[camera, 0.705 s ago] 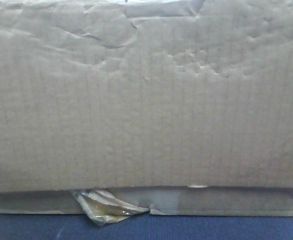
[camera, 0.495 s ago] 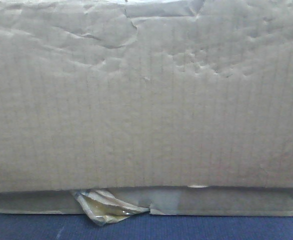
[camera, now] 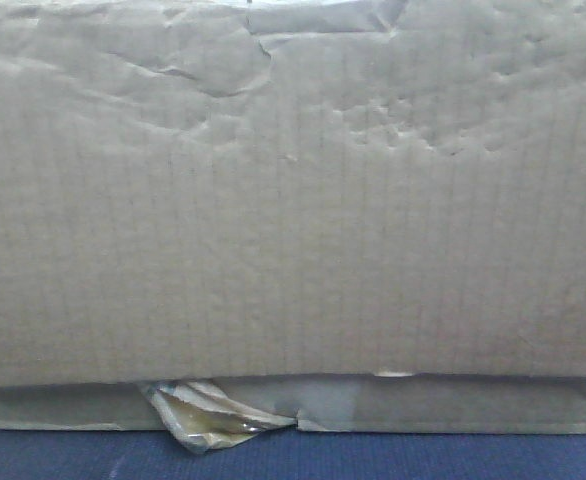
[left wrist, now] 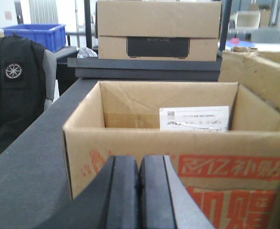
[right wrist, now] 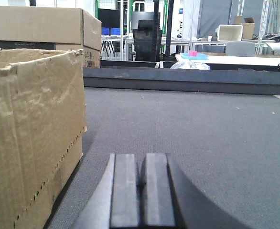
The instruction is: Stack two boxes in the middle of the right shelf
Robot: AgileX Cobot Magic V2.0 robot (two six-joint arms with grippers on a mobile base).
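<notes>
In the front view a creased plain brown cardboard box (camera: 293,200) fills nearly the whole frame. It rests on a flatter box (camera: 453,405) with peeling yellowish tape (camera: 208,418). In the right wrist view my right gripper (right wrist: 142,167) is shut and holds nothing. It sits low over a grey surface (right wrist: 202,129), just right of a creased brown box (right wrist: 30,133). My left gripper (left wrist: 139,164) is also shut and holds nothing, close in front of an open box with red print (left wrist: 178,143). The shelf is behind the open box.
A closed box with a dark window (left wrist: 158,31) sits on a dark ledge (left wrist: 145,69) behind the open box. A blue bin (left wrist: 37,34) and a black jacket on a chair (left wrist: 13,90) are at the left. Tables and chairs (right wrist: 233,33) stand far behind.
</notes>
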